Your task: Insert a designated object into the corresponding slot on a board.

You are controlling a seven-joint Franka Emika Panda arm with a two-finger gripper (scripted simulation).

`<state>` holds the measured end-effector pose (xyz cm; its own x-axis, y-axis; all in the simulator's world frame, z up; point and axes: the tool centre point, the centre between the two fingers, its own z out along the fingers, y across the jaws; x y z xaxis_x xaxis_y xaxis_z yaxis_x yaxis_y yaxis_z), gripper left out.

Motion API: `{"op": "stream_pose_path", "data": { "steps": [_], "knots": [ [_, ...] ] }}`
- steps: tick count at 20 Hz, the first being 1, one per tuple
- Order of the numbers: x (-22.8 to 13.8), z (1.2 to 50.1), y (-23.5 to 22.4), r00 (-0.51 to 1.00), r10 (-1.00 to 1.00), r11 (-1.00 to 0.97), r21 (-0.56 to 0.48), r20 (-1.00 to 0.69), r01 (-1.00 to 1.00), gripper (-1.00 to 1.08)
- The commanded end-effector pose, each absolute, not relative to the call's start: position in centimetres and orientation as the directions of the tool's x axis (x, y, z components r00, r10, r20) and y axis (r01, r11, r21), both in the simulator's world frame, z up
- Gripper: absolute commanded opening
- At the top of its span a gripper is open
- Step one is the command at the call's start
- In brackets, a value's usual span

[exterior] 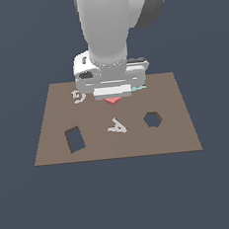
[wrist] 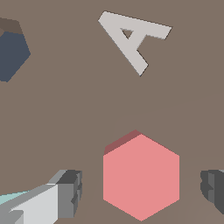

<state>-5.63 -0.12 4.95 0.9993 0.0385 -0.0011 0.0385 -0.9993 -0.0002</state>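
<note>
**Block sits between the spread fingers, not yet gripped**

Start with the wrist view: your gripper [wrist: 141,188] is open, with one finger [wrist: 65,192] at the lower left of the frame and the other at the lower right edge. The coral-red hexagonal block [wrist: 141,176] lies flat on the board [wrist: 65,118] between them, with bare board showing on both sides, so neither pad touches it. That is the relation your next move turns on: the block is centred in the gap, about equally far from both fingers, and a straight close should catch it across opposite sides.

Farther out, the whitish A-shaped piece [wrist: 134,39] lies at upper centre, well apart from the block. The hexagonal slot [wrist: 13,54] shows at the upper left edge, cut off by the frame.

In the exterior view, the block [exterior: 113,100] peeks out under the hand at upper centre, and the slot [exterior: 152,119] lies lower and to the right of it. I judge that a diagonal carry will be needed after lifting.
</note>
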Motion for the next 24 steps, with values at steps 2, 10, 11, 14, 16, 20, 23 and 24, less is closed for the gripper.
{"op": "stream_pose_path", "data": {
  "steps": [2, 10, 11, 14, 16, 20, 23, 24],
  "knots": [
    [-5.5, 5.0, -0.1, 0.999, 0.039, -0.999, -0.001, 0.001, 0.039, 1.0],
    [-5.5, 4.2, -0.1, 0.999, 0.039, -0.999, 0.0, 0.0, 0.039, 1.0],
    [-5.5, 3.8, -0.1, 0.999, 0.039, -0.999, 0.0, 0.0, 0.039, 1.0],
    [-5.5, 3.1, -0.1, 0.999, 0.039, -0.999, 0.0, 0.0, 0.039, 1.0],
    [-5.5, 3.0, -0.1, 0.999, 0.039, -0.999, 0.0, 0.0, 0.039, 1.0],
    [-5.5, 3.0, -0.1, 0.999, 0.039, -0.999, 0.0, 0.0, 0.039, -1.0],
    [-5.5, 3.0, -0.1, 0.999, 0.039, -0.999, 0.0, 0.0, 0.039, -1.0],
    [-5.5, 3.0, -0.1, 0.999, 0.039, -0.999, 0.0, 0.0, 0.039, -1.0]
  ]
}}
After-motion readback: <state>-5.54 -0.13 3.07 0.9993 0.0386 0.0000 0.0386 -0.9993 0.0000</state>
